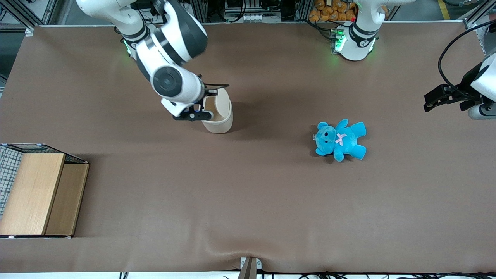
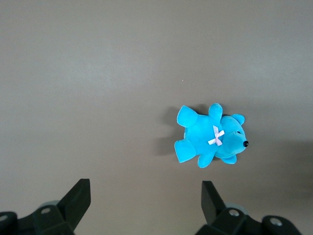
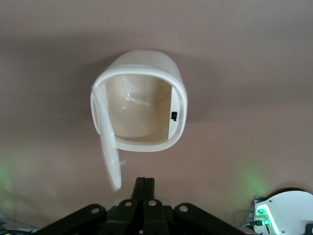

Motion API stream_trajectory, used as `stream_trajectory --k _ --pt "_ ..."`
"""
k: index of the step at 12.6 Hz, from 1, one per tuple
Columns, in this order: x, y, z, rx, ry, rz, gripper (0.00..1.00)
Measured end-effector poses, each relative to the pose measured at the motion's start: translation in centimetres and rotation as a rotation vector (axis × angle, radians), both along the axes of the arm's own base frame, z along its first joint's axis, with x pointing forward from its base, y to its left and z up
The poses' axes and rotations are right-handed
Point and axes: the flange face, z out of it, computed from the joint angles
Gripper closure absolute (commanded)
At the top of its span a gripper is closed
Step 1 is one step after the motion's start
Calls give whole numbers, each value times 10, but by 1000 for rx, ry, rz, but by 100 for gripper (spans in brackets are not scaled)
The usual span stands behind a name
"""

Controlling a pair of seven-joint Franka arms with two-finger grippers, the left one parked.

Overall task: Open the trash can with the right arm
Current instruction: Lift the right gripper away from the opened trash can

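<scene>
The cream-white trash can (image 1: 221, 120) stands on the brown table, toward the working arm's end. Its hinged lid (image 3: 108, 147) is swung up and away from the rim, and the hollow inside (image 3: 142, 115) shows with nothing in it. My right arm (image 1: 170, 77) reaches over the can from the table's back edge. Its black gripper (image 1: 202, 115) hangs at the can's rim. In the right wrist view the gripper (image 3: 145, 180) is shut, both fingers pressed together with nothing between them, just beside the lid's free end and apart from it.
A blue teddy bear (image 1: 341, 139) lies on its back toward the parked arm's end, also under the left wrist camera (image 2: 210, 137). A wooden box with wire mesh (image 1: 38, 190) stands at the working arm's end, nearer the front camera.
</scene>
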Motion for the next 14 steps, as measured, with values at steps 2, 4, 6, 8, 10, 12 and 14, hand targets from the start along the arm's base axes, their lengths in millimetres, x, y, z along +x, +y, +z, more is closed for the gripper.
stream_trajectory --k 2,4,6,8,10,12,14 --pt "27 -38 29 -8 -58 -49 0" --pt "54 -74 45 -47 -139 -85 0" --pt "73 -103 54 -55 -183 -132 0" --pt "89 -140 62 -44 -205 -143 0" --pt "100 -192 76 -20 -231 -129 0" --pt "105 -257 96 3 -261 -118 0" --pt "102 -322 115 26 -299 -85 0"
